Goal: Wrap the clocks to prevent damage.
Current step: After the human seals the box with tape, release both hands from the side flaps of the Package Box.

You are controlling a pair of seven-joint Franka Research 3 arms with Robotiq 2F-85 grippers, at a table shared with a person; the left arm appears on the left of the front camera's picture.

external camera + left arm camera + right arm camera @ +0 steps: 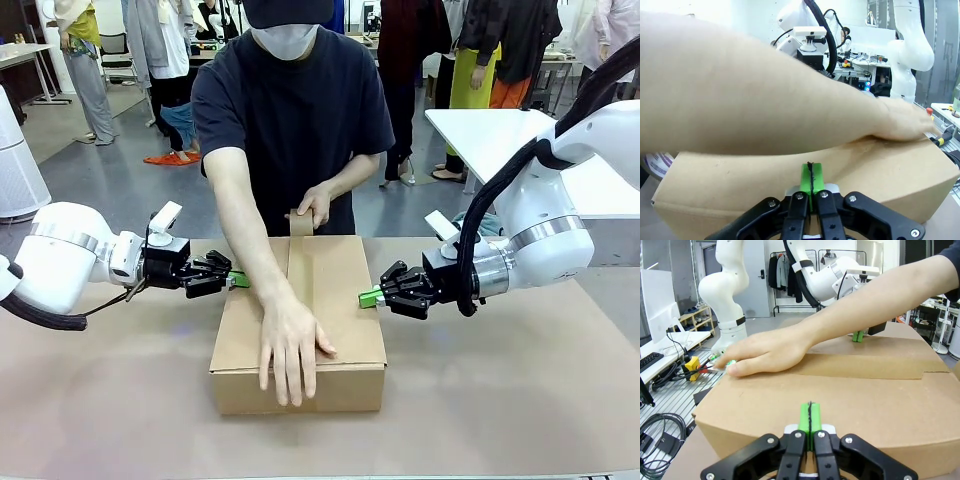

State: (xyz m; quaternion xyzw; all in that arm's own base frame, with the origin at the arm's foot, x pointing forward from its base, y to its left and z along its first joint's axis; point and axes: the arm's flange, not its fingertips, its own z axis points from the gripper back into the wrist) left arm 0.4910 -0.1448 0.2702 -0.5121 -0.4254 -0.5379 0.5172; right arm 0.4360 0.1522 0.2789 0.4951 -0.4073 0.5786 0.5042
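While one cardboard box (300,325) sits in the middle of the counter (520,400) with its long axis running from the robot toward the person, the left pincer (238,280) is clenched on nothing with its green tips just over the box's left edge, and the right pincer (372,297) is likewise clenched and empty just over the right edge, so the box lies directly between the two, about equally near each. No clocks can be seen; presumably they are inside. One of the person's hands (292,345) presses flat on the top seam while the other hand (315,207) holds one tape roll (299,224) at the far edge, so the next move looks like steadying the box for taping.
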